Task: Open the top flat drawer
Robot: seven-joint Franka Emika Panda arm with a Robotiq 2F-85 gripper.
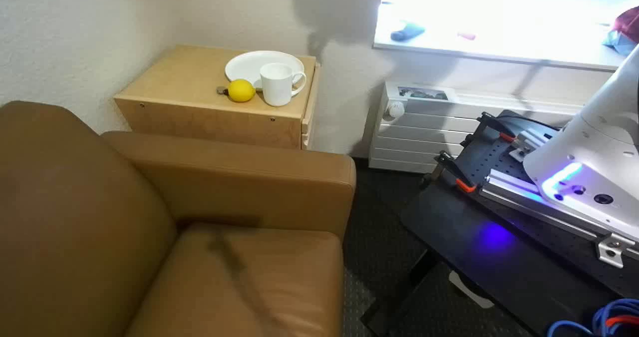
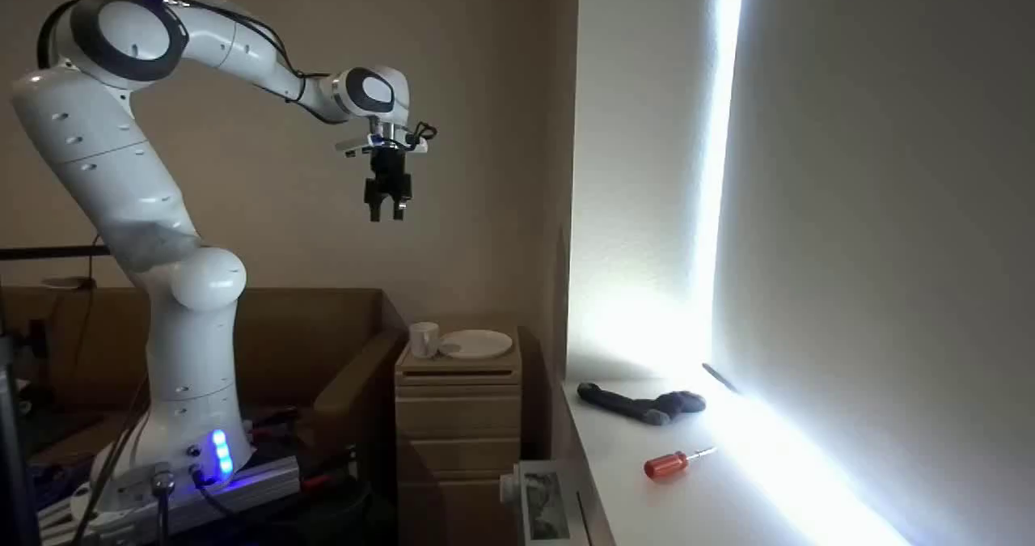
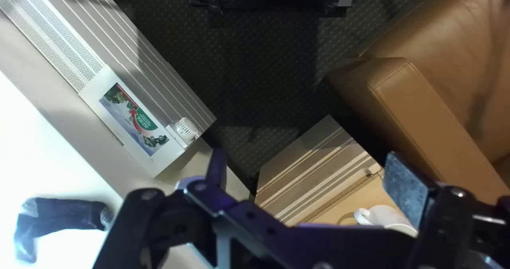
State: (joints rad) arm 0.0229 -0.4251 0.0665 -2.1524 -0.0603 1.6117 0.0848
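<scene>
We have the fingers [image 3: 404, 189] spread wide, pointing straight down and holding nothing; in an exterior view they hang high in the air, well apart from the light wooden cabinet [image 2: 457, 418]. The top flat drawer [image 2: 459, 379] is in that cabinet, its thin pale front strip lying just under the top slab [image 1: 179, 77]; it is pushed fully in. In the wrist view we see the cabinet between the fingers. On the slab we find a white mug [image 1: 274, 87] just beside a white plate [image 1: 240, 66], with a yellow rounded object [image 1: 241, 91] near the mug. The cabinet stands beside the arm of a brown sofa [image 1: 249, 177]. Our robot arm [image 2: 136, 175] is mounted at a dark desk [image 1: 444, 227], and on the windowsill [image 2: 610, 453] we see a red screwdriver [image 2: 667, 466].
</scene>
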